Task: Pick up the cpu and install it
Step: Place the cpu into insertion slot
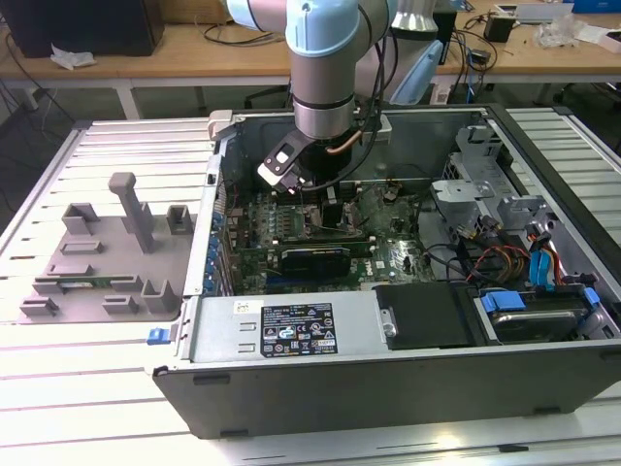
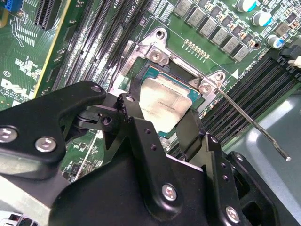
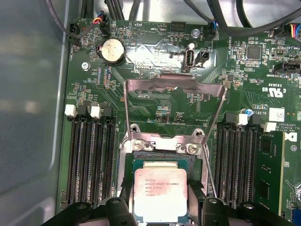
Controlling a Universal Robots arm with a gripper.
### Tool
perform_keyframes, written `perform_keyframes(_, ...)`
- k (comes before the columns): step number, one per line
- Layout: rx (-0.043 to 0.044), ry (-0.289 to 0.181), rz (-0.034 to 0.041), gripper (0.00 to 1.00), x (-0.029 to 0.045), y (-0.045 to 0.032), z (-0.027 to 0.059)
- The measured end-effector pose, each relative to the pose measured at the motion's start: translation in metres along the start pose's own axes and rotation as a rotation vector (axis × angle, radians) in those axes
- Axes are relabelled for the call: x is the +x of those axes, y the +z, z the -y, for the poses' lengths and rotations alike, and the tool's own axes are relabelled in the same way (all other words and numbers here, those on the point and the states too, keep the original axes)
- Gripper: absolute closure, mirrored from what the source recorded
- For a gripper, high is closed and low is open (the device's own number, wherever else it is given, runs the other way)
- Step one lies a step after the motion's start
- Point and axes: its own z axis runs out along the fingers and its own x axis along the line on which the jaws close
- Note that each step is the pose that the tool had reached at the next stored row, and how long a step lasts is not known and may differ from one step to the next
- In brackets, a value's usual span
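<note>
Status: the pick-up is done and the install is under way, not finished.

End effector [image 3: 161, 209]: it hangs inside the case [image 1: 388, 388], directly above the socket [image 3: 162, 141]. Its fingers [image 3: 117, 209] are set against two opposite edges of the cpu [image 3: 161, 195], so it appears to be pinching the cpu.

Cpu: in both wrist views it lies flat, silver top up, square within the socket opening [image 2: 155, 54]. I cannot tell whether it is fully seated on the socket or held just above it.

Socket hardware: the load plate [image 3: 174, 84] is swung open, away from the socket. The lever [image 2: 254, 125] stands free at the socket's side.

Judgement: placement is near complete. The cpu has not been released, and the socket is not closed or latched over it.
</note>
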Motion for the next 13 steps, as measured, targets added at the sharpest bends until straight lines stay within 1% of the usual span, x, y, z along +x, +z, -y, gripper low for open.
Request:
perform_keyframes(6, 0.0, 0.0, 0.0001, 0.46, 0.0, 0.0, 0.0)
perform_keyframes(8, -0.0004, 0.006, -0.0001, 0.46, 0.0001, -0.0017, -0.0002)
perform_keyframes(11, -0.0007, 0.026, 0.0013, 0.46, 0.0, -0.0025, -0.0002)
perform_keyframes(13, -0.0012, 0.059, 0.0035, 0.46, -0.0001, -0.0025, -0.0001)
